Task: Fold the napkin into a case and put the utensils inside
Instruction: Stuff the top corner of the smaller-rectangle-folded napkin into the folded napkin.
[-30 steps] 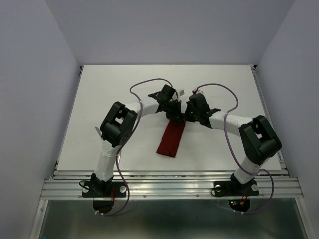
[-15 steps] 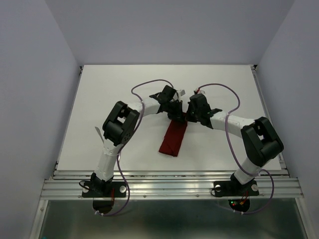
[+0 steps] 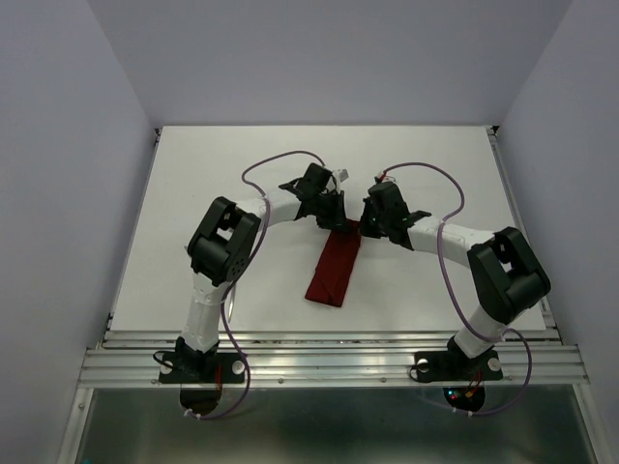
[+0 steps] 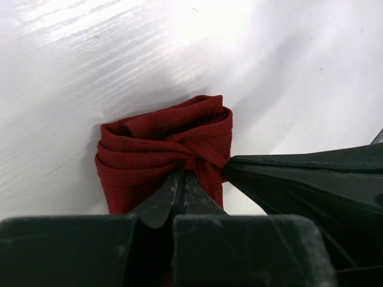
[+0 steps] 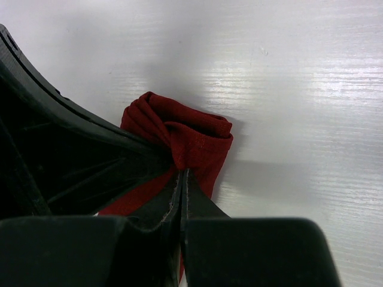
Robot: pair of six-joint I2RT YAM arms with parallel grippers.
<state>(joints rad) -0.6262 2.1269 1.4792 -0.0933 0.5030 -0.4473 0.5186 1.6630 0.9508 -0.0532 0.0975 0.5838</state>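
I'm mid-fold: the napkin (image 3: pixel 332 271) lies as a narrow strip in the middle of the bench (image 3: pixel 193 184). My left end effector (image 3: pixel 332 213) and right end effector (image 3: pixel 366 228) are both clenched on its far end, side by side. Next, I judge, I must carry that end evenly toward the near one. Only the wrist views show the cloth bunched in layers at the pinch; only the top view shows the strip's whole length.

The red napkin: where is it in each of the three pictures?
Top external: the napkin is a long strip in the middle, between the two arms.
Left wrist: the napkin is bunched in the centre, pinched by the left fingers.
Right wrist: bunched left of centre, pinched by the right fingers.
Shared landmark: the white table under it.
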